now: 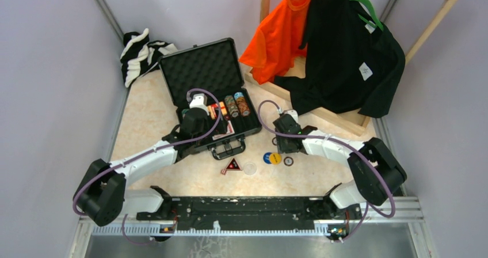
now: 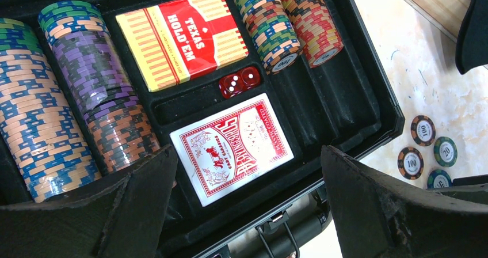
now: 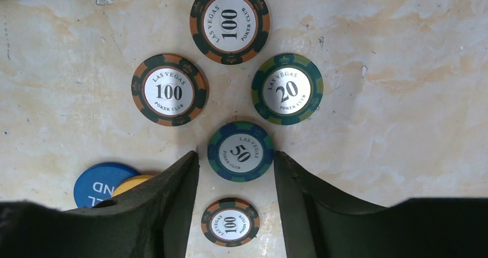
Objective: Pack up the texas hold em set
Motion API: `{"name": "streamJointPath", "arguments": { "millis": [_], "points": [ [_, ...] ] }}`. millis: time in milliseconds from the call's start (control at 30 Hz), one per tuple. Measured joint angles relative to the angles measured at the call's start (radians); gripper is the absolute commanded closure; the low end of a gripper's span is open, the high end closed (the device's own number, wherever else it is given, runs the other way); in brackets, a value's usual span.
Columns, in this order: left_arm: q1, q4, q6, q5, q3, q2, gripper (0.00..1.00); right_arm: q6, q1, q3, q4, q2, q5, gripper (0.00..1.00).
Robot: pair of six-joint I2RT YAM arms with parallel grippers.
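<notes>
The black briefcase [image 1: 202,68] lies open on the table. In the left wrist view it [image 2: 357,97] holds rows of poker chips [image 2: 86,91], a red-yellow card box [image 2: 183,38], two red dice [image 2: 240,80] and a red card deck [image 2: 231,147]. My left gripper [image 1: 195,122] [image 2: 247,154] hangs open and empty over the case's front edge. My right gripper [image 1: 286,143] [image 3: 236,157] is open just above loose chips on the table. A 50 chip [image 3: 240,151] lies at its tips and a 100 chip [image 3: 230,222] in front of it. Blue [image 3: 100,183] and yellow [image 3: 132,184] discs lie to the left. A clear disc [image 1: 250,167] and the triangle [image 1: 232,166] lie near the handle.
An orange shirt [image 1: 282,30] and a black shirt [image 1: 345,56] hang on a wooden rack [image 1: 426,16] at the back right. A striped cloth [image 1: 141,53] lies at the back left. Two more 100 chips [image 3: 170,90] and a 20 chip [image 3: 286,89] lie beyond the right gripper.
</notes>
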Motion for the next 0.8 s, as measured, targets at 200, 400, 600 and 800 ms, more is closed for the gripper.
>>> {"name": "streamJointPath", "arguments": {
  "millis": [200,400,600,800],
  "points": [
    [0.000,0.000,0.000,0.000,0.000,0.000,0.00,0.000,0.000,0.000,0.000,0.000,0.000,0.59],
    [0.000,0.000,0.000,0.000,0.000,0.000,0.00,-0.001,0.000,0.000,0.000,0.000,0.002,0.63],
    [0.000,0.000,0.000,0.000,0.000,0.000,0.00,-0.007,0.000,0.002,-0.010,-0.011,0.002,0.64],
    [0.000,0.000,0.000,0.000,0.000,0.000,0.00,-0.016,0.000,0.041,-0.029,-0.034,0.004,0.47]
  ]
}}
